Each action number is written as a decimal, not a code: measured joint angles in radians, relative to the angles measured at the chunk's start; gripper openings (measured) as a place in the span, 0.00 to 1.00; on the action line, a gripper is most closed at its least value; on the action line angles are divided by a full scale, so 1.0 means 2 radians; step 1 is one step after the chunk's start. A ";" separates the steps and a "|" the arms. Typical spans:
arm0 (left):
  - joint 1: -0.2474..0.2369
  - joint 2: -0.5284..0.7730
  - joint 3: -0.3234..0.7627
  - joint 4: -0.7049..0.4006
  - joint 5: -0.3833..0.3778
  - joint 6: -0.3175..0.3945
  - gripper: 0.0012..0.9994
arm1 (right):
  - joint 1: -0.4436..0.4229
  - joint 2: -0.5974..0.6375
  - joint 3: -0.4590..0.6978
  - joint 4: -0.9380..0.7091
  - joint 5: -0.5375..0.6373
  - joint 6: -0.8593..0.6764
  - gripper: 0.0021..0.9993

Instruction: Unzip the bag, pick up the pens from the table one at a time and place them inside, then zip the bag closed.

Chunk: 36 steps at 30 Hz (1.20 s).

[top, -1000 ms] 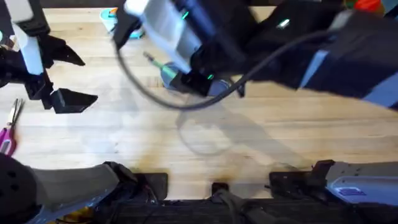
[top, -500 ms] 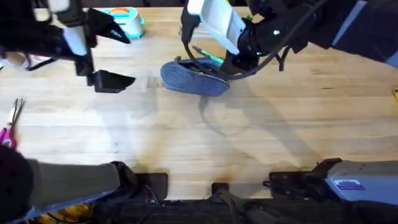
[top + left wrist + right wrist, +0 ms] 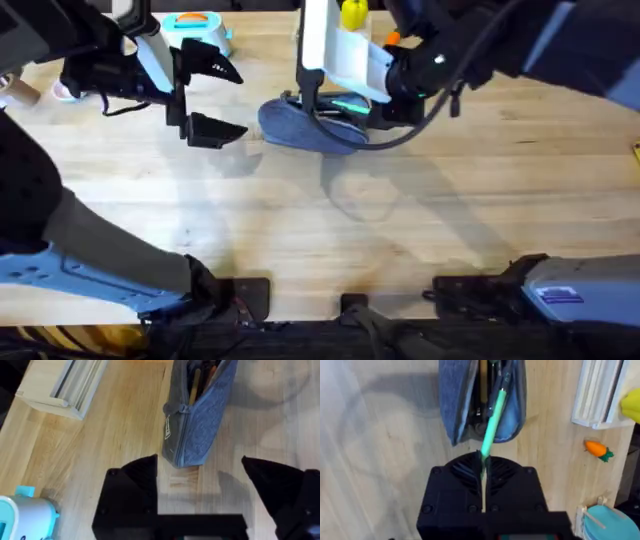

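The blue-grey bag lies on the table at mid-back, its zip open. My right gripper is over the bag's right end, shut on a green pen. In the right wrist view the green pen slants from the gripper down into the gaping bag, where other pens lie. My left gripper stands open just left of the bag. In the left wrist view its gripper faces the bag's end, with an orange pen showing inside.
A white slatted rack stands behind the bag, seen also as a rack in the right wrist view. A small orange carrot and a yellow object lie nearby. A light blue toy sits at the back left.
The left arm has swung right and back, closer to the bag's left end. The right gripper has carried the green pen down into the bag's opening.
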 joint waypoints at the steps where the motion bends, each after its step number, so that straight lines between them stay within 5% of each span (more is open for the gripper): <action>1: 0.000 0.000 0.000 0.001 0.002 0.000 0.99 | 0.000 0.006 0.000 0.006 0.000 -0.001 0.03; 13: 0.000 0.000 0.000 0.001 0.011 0.000 0.99 | 0.014 0.104 0.000 0.146 -0.015 -0.008 0.03; 23: 0.000 0.000 0.000 0.001 0.011 0.000 0.99 | 0.025 0.120 0.000 0.159 -0.027 -0.008 0.03; 24: 0.000 0.000 0.000 0.001 0.011 0.000 0.99 | 0.025 0.120 0.000 0.160 -0.027 -0.007 0.06; 26: 0.000 0.000 0.000 0.001 0.011 0.000 0.99 | 0.025 0.120 0.000 0.161 -0.027 -0.007 0.30; 27: 0.000 0.000 0.000 0.001 0.011 0.000 0.99 | 0.025 0.120 0.000 0.163 -0.027 -0.007 0.72; 29: 0.000 0.000 0.000 0.001 0.011 0.000 0.99 | 0.025 0.120 0.000 0.163 -0.027 -0.006 0.96; 36: 0.000 0.000 0.000 0.002 0.011 0.000 0.99 | 0.025 0.120 0.000 0.160 -0.027 0.045 1.00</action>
